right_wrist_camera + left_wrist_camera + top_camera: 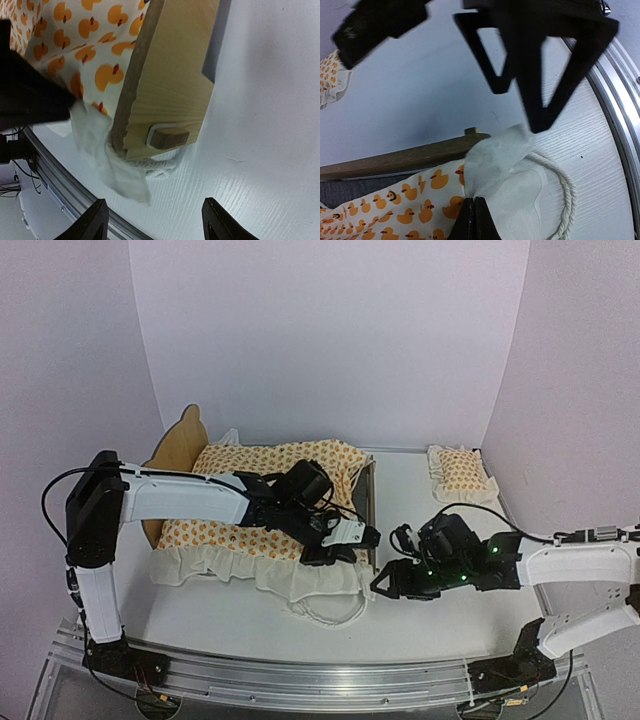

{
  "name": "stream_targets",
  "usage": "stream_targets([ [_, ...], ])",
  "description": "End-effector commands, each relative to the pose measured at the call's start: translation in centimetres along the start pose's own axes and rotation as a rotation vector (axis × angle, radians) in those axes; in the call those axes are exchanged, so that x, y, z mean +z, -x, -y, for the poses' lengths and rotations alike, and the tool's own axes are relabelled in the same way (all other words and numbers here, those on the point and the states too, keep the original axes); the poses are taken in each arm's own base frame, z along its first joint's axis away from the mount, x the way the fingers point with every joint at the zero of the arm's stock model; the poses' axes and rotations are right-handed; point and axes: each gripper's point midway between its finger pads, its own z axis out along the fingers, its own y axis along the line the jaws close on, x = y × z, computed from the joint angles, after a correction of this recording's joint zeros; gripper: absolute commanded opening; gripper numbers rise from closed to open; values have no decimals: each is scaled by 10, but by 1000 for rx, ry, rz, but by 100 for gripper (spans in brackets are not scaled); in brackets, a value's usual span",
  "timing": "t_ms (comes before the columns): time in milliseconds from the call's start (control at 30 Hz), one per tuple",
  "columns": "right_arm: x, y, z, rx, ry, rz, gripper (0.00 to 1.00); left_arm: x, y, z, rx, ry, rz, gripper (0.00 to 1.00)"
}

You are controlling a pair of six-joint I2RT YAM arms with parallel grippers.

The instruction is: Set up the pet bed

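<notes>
The light plywood pet bed with scalloped headboard (183,445) sits left of centre in the top view on the white table (420,620). A white-ruffled, orange duck-print cloth cover (270,490) is draped over it. My left gripper (472,220) is pinched fully closed on that cover's ruffled corner at the bed's lower right. My right gripper (155,222) stands wide apart, holding nothing, just right of the bed.

Lab: white backdrop (330,340), aluminium rail (320,675)
</notes>
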Motion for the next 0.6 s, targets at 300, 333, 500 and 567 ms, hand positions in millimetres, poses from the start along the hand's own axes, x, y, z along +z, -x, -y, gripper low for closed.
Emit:
stream_targets([
  [300, 29, 8, -36, -91, 26, 229, 40, -124, 46, -107, -39, 328, 139, 0],
  [333, 31, 9, -45, -118, 28, 235, 40, -127, 44, -110, -44, 342, 135, 0],
  [500, 36, 30, -81, -155, 39, 299, 39, -155, 40, -123, -55, 397, 142, 0],
  [567, 22, 47, -102, -178, 66, 349, 39, -164, 41, -124, -59, 404, 149, 0],
])
